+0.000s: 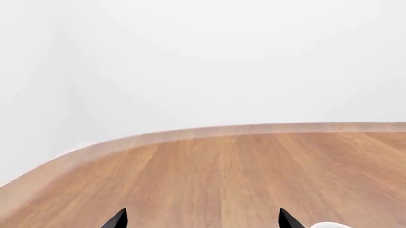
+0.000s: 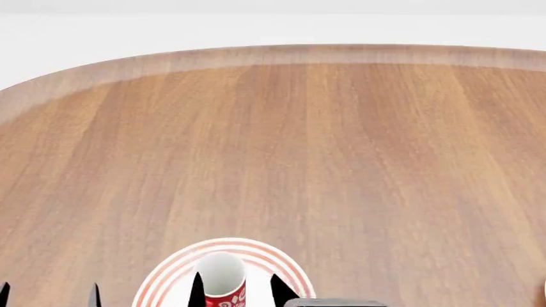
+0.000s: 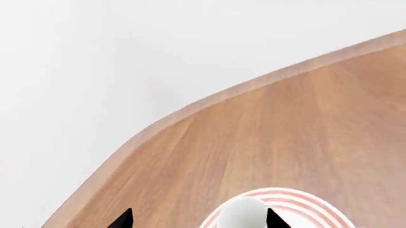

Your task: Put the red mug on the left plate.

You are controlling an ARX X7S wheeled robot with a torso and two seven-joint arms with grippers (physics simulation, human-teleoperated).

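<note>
The red mug [image 2: 226, 295], white inside, stands upright on a white plate with red rings [image 2: 256, 249] at the near edge of the head view. My right gripper [image 2: 237, 289] is open, and its two black fingertips stand either side of the mug. In the right wrist view the mug [image 3: 241, 212] sits between the tips of the right gripper [image 3: 199, 219], close to one fingertip [image 3: 276, 219] and far from the other, over the plate [image 3: 307, 200]. My left gripper [image 2: 48, 295] is open and empty to the left of the plate. In the left wrist view [image 1: 203, 219] it holds nothing.
The wooden table [image 2: 341, 141] stretches ahead to a rounded far edge [image 2: 256, 54] with a white wall behind. A sliver of white [image 1: 326, 225] shows beside one left fingertip. A grey part of my right arm [image 2: 333, 302] lies just right of the plate.
</note>
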